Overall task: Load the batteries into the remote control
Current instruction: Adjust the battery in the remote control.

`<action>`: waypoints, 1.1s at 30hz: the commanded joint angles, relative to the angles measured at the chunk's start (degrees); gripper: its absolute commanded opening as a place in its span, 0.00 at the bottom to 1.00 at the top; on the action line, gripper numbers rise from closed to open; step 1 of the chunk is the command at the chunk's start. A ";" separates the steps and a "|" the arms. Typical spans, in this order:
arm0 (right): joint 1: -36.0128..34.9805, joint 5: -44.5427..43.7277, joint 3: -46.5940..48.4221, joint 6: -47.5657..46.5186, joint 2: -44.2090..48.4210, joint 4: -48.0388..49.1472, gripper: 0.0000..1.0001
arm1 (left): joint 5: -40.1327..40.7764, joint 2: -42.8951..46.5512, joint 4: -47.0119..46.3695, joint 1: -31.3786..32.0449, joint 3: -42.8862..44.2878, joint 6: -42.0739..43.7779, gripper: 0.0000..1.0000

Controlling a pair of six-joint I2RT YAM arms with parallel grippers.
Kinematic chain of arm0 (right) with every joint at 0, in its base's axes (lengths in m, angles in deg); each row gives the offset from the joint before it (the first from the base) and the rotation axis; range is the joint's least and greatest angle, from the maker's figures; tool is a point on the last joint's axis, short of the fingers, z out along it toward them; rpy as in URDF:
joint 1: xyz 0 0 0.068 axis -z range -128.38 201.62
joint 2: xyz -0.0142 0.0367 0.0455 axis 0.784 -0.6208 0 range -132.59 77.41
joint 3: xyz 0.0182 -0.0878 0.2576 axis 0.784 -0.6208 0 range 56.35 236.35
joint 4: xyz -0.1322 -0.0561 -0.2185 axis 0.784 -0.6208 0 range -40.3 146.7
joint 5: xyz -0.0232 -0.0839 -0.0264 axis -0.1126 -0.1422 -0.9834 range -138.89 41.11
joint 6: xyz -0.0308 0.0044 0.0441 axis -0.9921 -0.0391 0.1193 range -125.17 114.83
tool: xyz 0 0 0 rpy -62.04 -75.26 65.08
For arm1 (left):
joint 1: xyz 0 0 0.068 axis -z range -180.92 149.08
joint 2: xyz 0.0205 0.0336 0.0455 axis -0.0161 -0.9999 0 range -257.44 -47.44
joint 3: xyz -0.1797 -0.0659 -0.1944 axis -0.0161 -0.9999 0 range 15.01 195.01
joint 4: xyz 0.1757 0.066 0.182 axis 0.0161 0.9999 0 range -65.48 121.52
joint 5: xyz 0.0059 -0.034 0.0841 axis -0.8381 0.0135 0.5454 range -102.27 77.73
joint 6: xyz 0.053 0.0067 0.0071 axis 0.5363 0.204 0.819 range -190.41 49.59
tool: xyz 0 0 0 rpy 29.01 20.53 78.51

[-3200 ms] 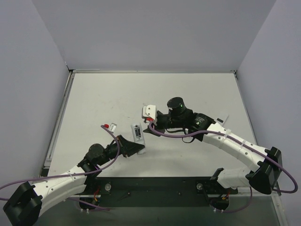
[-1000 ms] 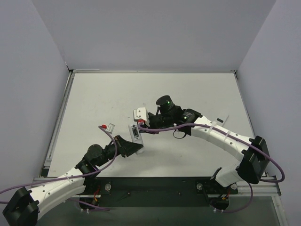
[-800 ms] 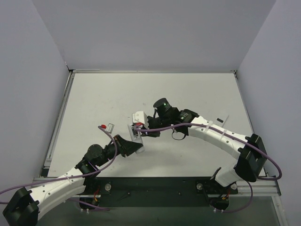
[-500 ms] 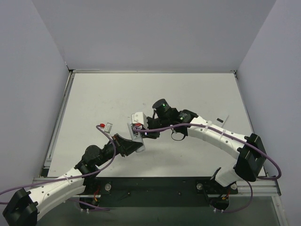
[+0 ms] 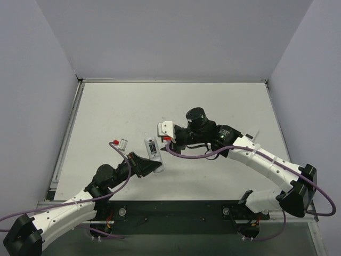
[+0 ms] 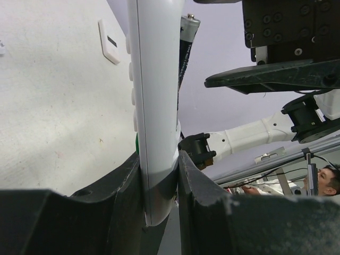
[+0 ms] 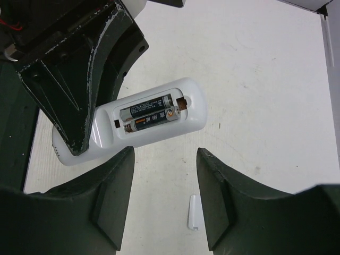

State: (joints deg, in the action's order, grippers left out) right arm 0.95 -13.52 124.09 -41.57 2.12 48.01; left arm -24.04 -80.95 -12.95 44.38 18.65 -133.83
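My left gripper [image 5: 148, 163] is shut on the lower end of the white remote control [image 5: 153, 149] and holds it above the table, back side up. Its battery bay is open, and both batteries [image 7: 150, 113] lie side by side in it. One battery end [image 6: 187, 33] shows past the remote's edge [image 6: 154, 95] in the left wrist view, well above the left fingers [image 6: 129, 180]. My right gripper [image 5: 170, 140] is open and empty, just right of the remote. Its fingers [image 7: 114, 183] hang apart above the table.
The small white flat cover piece [image 5: 252, 134] lies on the table by the right forearm; it also shows in the right wrist view [image 7: 194, 212] and the left wrist view [image 6: 110, 41]. Grey walls close the table on three sides.
The right gripper had reached left onto the remote half a second ago; it has now drawn back to the right, open. The left gripper still holds the remote, nearly unmoved.
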 commanded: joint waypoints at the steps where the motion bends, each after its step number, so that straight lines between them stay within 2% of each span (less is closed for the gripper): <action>1: -0.65 2.59 2.56 -1.74 -0.03 3.41 0.45 | -0.45 0.03 -1.55 0.23 2.51 0.49 0.00; 4: -1.09 2.77 3.79 -2.00 -1.18 4.29 0.44 | -0.62 0.12 -0.85 0.23 2.86 0.93 0.00; 20: -2.24 5.05 8.54 -2.97 -7.24 1.48 0.25 | -0.89 0.65 -0.67 0.23 2.78 1.37 0.00; 33: -2.32 5.23 8.55 -2.80 -8.21 -0.36 0.18 | -0.89 1.17 -0.85 0.23 2.78 1.37 0.00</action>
State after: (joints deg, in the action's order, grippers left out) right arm -0.97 -10.91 130.69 -43.82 -5.86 47.86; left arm -24.41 -80.76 -11.18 44.38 18.70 -133.17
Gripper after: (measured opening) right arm 0.193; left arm 0.350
